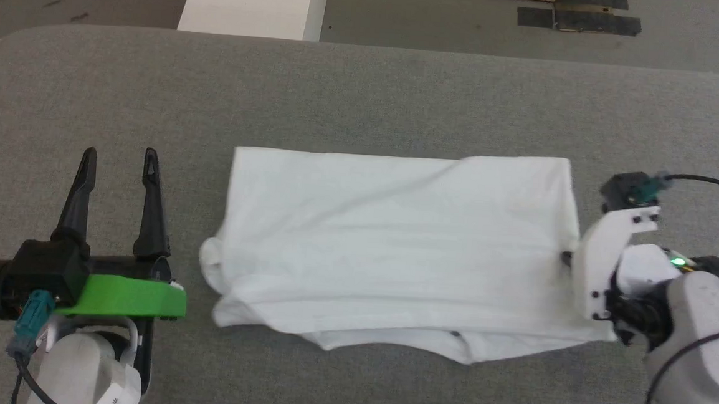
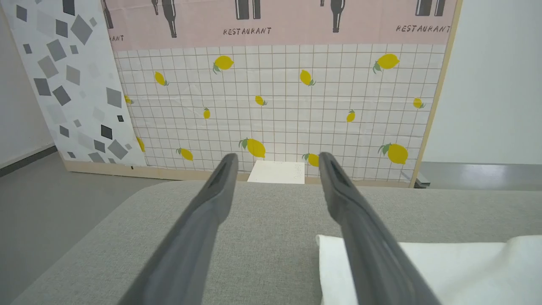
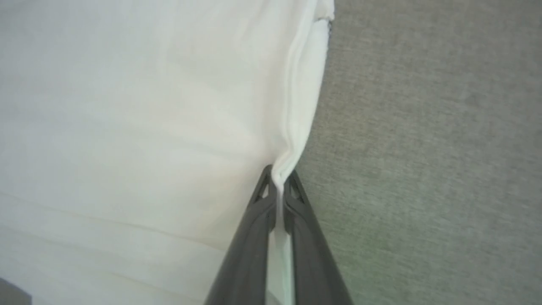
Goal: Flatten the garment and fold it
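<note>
**A:** Where is the garment found?

**B:** The garment (image 1: 394, 248) is laid across the middle of the head view on the grey desk (image 1: 366, 90). It is doubled into a long band. A lower layer is seen peeping out along its bottom edge, and a bunched end is seen at centre left.

**A:** What is held, and by what?

**B:** The band's right-hand edge is pinched by the right gripper (image 3: 277, 180). At the bottom centre of the right wrist view its two fingers are seen clenched, with a thin ridge of white cloth drawn up between them. The left gripper (image 1: 120, 153) is seen spread wide at the lower left of the head view, near the bunched end, with nothing between its fingers.

**A:** How may the cloth be expected to handle?

**B:** It is judged thin, light and limp. No shape would be held by it once lifted. Unsupported parts would be expected to sag and drag, and the stacked layers could be slid apart. Little force is needed, and breakage is not feared, though the fabric could be stretched by a hard pull.

**A:** Where should it be taken?

**B:** An edge or corner is preferred, with all layers caught together; whether all are caught at the right cannot be told. With a single mid-edge pinch the corners may be left to droop, so a matching hold at the left end might be wanted.
</note>
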{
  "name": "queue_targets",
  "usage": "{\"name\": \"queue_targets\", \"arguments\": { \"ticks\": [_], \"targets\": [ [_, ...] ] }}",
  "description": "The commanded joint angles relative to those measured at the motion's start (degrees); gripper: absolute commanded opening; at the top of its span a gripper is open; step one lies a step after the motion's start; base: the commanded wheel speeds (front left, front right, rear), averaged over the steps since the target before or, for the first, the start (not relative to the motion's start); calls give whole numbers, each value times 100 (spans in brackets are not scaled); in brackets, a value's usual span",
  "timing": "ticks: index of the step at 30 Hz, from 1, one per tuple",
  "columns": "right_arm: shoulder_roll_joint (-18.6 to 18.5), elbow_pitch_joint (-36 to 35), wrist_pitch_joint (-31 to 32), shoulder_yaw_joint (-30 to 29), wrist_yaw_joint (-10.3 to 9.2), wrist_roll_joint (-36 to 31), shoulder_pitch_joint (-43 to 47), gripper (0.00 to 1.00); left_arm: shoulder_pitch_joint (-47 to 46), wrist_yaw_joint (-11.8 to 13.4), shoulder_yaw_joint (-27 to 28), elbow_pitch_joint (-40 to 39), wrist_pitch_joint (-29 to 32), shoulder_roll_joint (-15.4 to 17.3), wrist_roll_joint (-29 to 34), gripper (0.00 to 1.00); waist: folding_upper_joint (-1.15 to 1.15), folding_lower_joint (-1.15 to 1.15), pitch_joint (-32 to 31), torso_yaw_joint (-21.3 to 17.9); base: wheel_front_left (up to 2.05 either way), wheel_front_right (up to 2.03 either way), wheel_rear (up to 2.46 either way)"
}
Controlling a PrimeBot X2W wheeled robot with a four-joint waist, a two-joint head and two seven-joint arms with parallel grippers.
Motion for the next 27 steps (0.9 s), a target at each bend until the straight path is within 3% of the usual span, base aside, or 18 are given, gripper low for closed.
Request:
{"name": "queue_targets", "arguments": {
  "ticks": [1, 5, 11, 22, 27],
  "targets": [
    [-313, 116, 29, -196, -14, -55, 208, 0, 55, -44, 35, 2, -27, -51, 43, 100, 0, 0, -66, -57, 0, 0, 0],
    [-678, 79, 47, -643, -14, -394, 292, 0, 151, -139, 77, 11, -27, -133, 129, 100, 0, 0, -139, -152, 0, 0, 0],
    [-760, -120, 150, -920, -14, -685, 366, 0, 240, -246, 136, 35, -27, -259, 222, 100, 0, 0, -274, -196, 0, 0, 0],
    [-889, -2294, 939, 177, -14, 539, 727, 0, 485, -384, 358, -106, -27, -373, 339, 100, 0, 0, -477, -201, 0, 0, 0],
    [-588, -2700, 855, 645, -14, 890, 682, 0, 466, -456, 372, -111, -27, -435, 376, 100, 0, 0, -438, -73, 0, 0, 0]
  ]
}}
